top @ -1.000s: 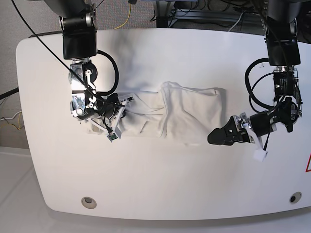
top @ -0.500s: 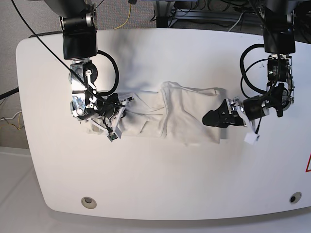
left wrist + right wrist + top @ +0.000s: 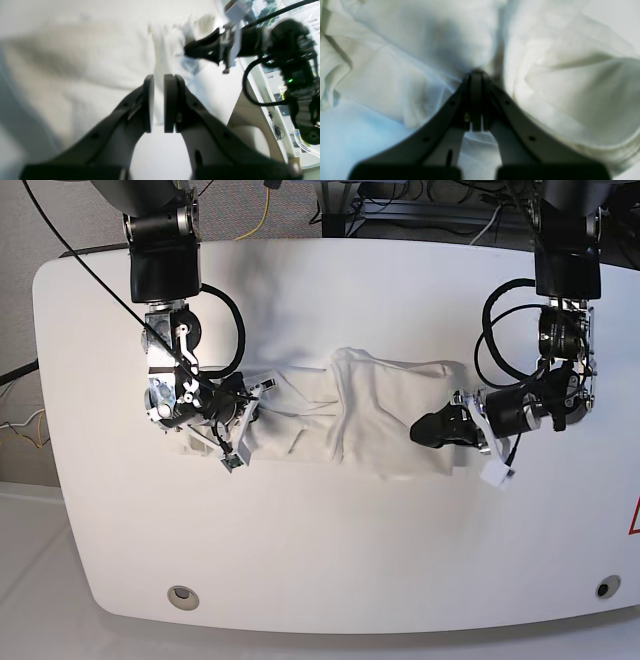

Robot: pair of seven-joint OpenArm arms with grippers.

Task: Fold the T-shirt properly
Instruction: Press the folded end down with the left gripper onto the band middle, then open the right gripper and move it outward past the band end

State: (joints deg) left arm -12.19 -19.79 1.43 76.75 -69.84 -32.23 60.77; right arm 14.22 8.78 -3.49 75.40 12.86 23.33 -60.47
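Base view: across the white tabletop (image 3: 300, 570), a white T-shirt (image 3: 395, 420) lies between the two arms, nearer the edge the arms reach in from than the opposite edge. It appears partly folded, gathered into a compact band, but a proper finish looks some way off. The broader panel (image 3: 385, 395), toward the left arm (image 3: 566, 345), is fairly smooth; the bunched portion (image 3: 296, 405), toward the right arm (image 3: 165, 275), is creased and uneven. Left to do, by all appearances: flatten the bunched portion, bring the ends together and square the borders.

The left pincer (image 3: 159, 79) is nearly closed, a narrow gap between its tips and no cloth visible there, above the shirt in its wrist view. The right pincer (image 3: 477, 75) has its tips together at the rumpled fabric; whether a fold is pinched between them cannot be told.

Hidden or unclear: much of the shirt's end beneath the right arm in the base view, the inner layers, and the fabric's borders, blurred in the left wrist view. Sleeves and collar cannot be identified, and no print or tag is discernible.
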